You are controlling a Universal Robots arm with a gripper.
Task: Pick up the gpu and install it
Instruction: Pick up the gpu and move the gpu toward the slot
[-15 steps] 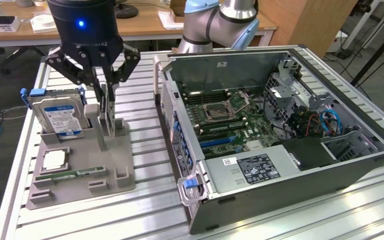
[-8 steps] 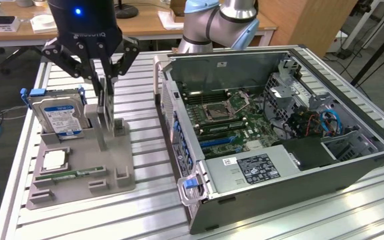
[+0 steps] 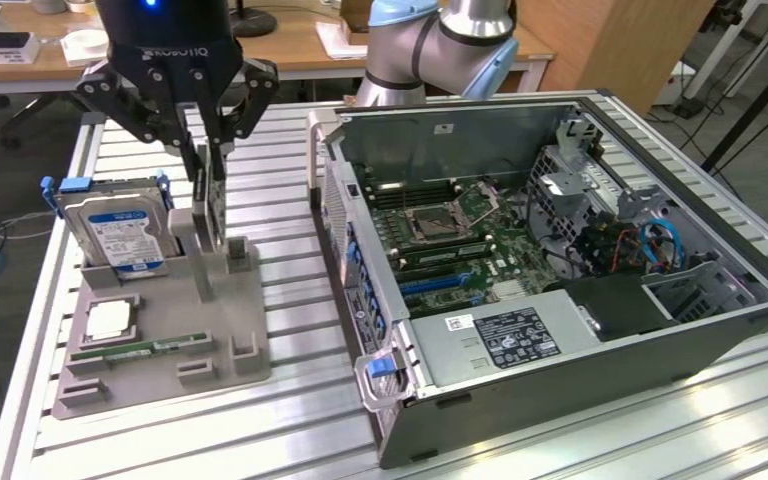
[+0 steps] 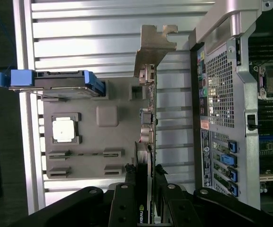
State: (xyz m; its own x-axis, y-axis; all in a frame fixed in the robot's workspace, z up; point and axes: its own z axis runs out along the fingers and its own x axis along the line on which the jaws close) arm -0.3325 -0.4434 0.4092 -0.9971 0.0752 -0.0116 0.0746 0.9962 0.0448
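Gripper point(image 3: 211, 165) hangs in the upper left of the exterior view, its two fingers closed on the top edge of the gpu point(image 3: 209, 218). In the wrist view the gripper point(image 4: 145, 176) presses one finger against each face of the gpu point(image 4: 146, 127), seen edge-on, with the silver bracket point(image 4: 153, 46) at the card's far end. The card hangs upright above the gray holder tray point(image 3: 244, 368), left of centre in the exterior view. Just beside it, toward the left edge, stands the hard drive point(image 3: 117, 228). A CPU point(image 3: 111, 318) and a RAM stick point(image 3: 137, 350) lie lower on the tray. The open computer case point(image 3: 704, 330) fills the right half, on the slatted table point(image 3: 291, 440).
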